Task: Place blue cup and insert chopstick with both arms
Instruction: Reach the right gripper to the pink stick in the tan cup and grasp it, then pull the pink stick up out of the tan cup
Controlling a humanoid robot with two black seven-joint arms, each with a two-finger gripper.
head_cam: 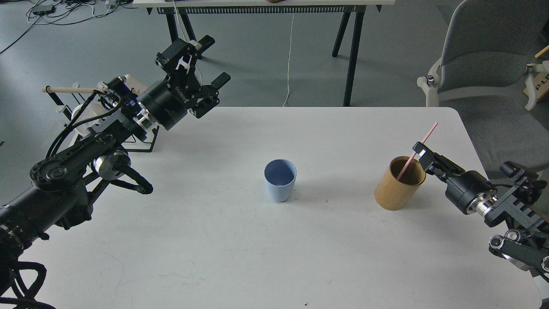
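Note:
The blue cup (279, 185) stands upright and empty near the middle of the white table (223, 257). The pink chopstick (422, 140) leans to the right inside a tan wooden cylinder holder (396, 189) at the right. My right gripper (422, 155) is at the holder's right rim, right against the chopstick; its fingers are closed on it and hold it. My left gripper (212, 64) is open and empty, raised above the table's far left edge, well away from the cup.
A rack with a pale wooden rod (68, 90) and white mugs (83, 118) stands behind my left arm at the table's left edge. A grey chair (484, 64) is at the back right. A black-legged table (347, 38) stands behind.

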